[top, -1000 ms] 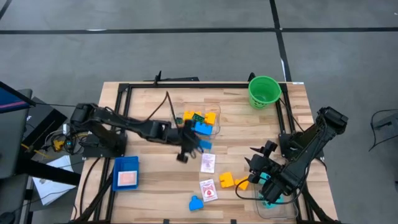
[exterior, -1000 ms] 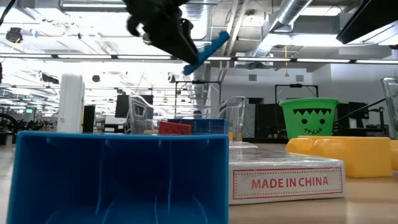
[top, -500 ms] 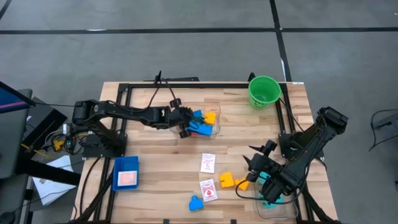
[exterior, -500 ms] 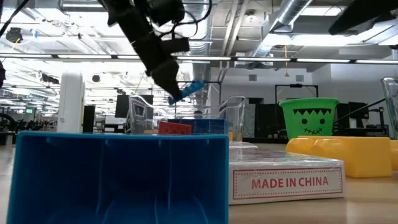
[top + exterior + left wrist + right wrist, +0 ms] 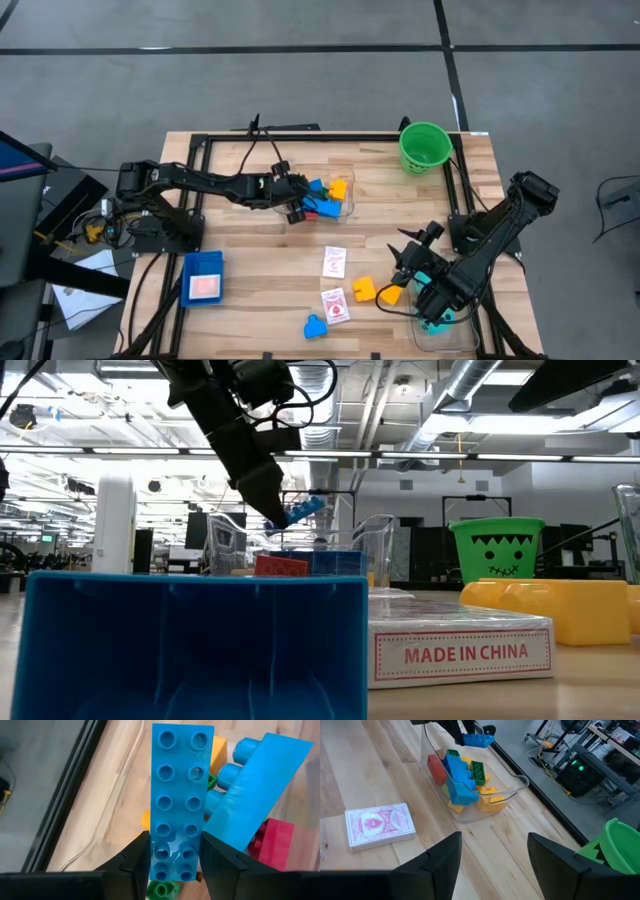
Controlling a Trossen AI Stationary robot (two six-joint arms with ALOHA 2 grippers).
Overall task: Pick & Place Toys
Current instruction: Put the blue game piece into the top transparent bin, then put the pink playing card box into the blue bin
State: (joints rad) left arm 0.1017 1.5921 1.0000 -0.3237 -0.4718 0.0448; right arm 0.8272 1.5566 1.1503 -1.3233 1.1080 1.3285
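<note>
bench (image 5: pixel 250 300): pale wood planks inside a dark metal frame, standing on a grey floor crossed by dark seams.

left gripper (image 5: pixel 296 200): reaches to the near edge of a clear tub (image 5: pixel 346 208) at mid-bench; jaws clamped on a long blue brick (image 5: pixel 181 800), studs up, held over the tub. in the low view the brick (image 5: pixel 296 513) hangs tilted above the tub's rim.

tub contents: blue, yellow, green and red bricks (image 5: pixel 462 782), heaped.

right gripper (image 5: pixel 412 262): over the right side of the bench, near a second clear tub (image 5: pixel 450 335) at the front right corner; jaws apart, nothing between them.

loose toys on the bench: one picture card box (image 5: pixel 334 262) in front of the mid-bench tub, a second card box (image 5: pixel 335 305) nearer the front edge, a yellow brick (image 5: pixel 363 290) and an orange piece (image 5: pixel 390 295) just beside the right gripper, a blue brick (image 5: pixel 316 326) at the front edge.

other items: green bucket (image 5: pixel 425 146) at the back right corner, with a face printed on it in the low view; blue tray (image 5: pixel 203 278) at the front left, something pale inside.

room: in the low view, an open hall behind the bench, bright ceiling strip lights, silver ducts overhead, dark racks and equipment in the distance.
</note>
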